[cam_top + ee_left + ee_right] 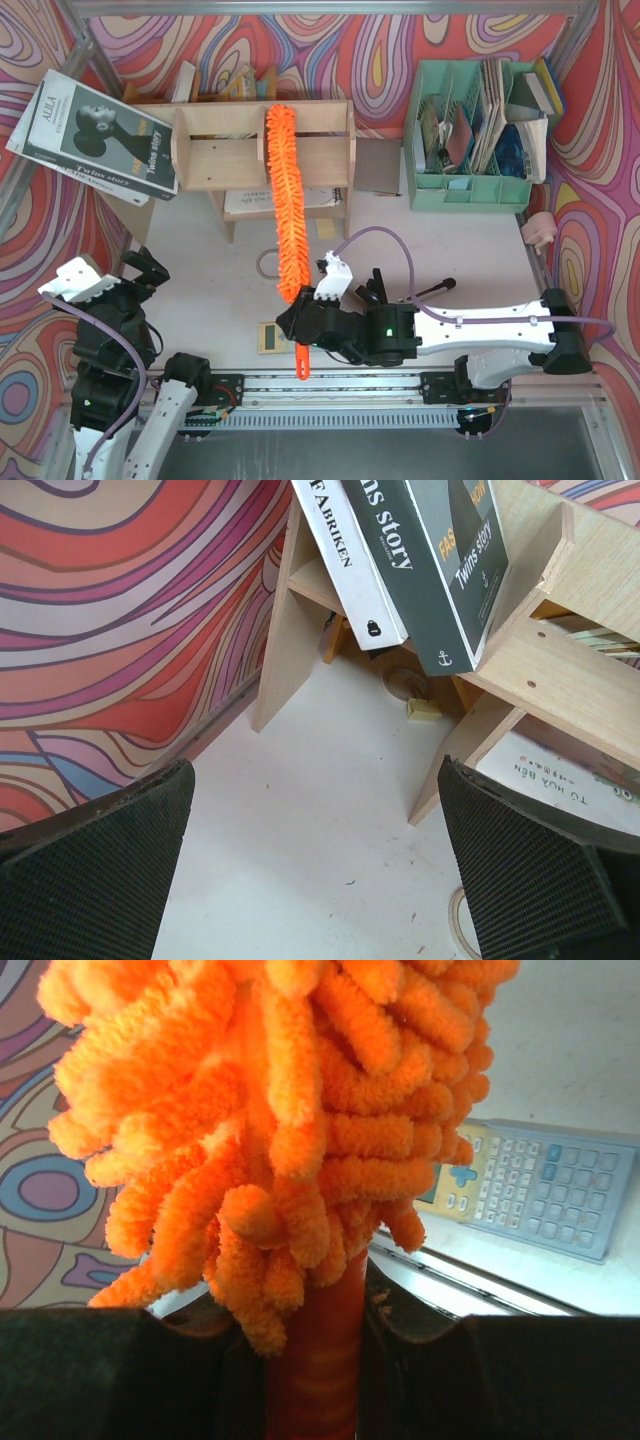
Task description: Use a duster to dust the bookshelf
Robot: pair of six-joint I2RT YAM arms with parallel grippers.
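The bright orange duster (286, 205) stretches from my right gripper up to the light plywood bookshelf (215, 150), its fluffy tip resting on the shelf's top edge by the middle divider. My right gripper (300, 322) is shut on the duster's orange handle (312, 1370), with the fluffy head (270, 1110) filling the right wrist view. The handle's end (301, 365) sticks out toward the table's near edge. My left gripper (150, 270) is open and empty at the left, above the white table (300, 810), facing the bookshelf's left leg (285, 630).
A large dark book (95, 135) leans on the bookshelf's left end. A mint-green file organiser (475, 135) stands back right. A yellow and light-blue calculator (273, 338) lies beside the handle. A tape ring (268, 265) lies near the duster. Papers (260, 200) lie under the shelf.
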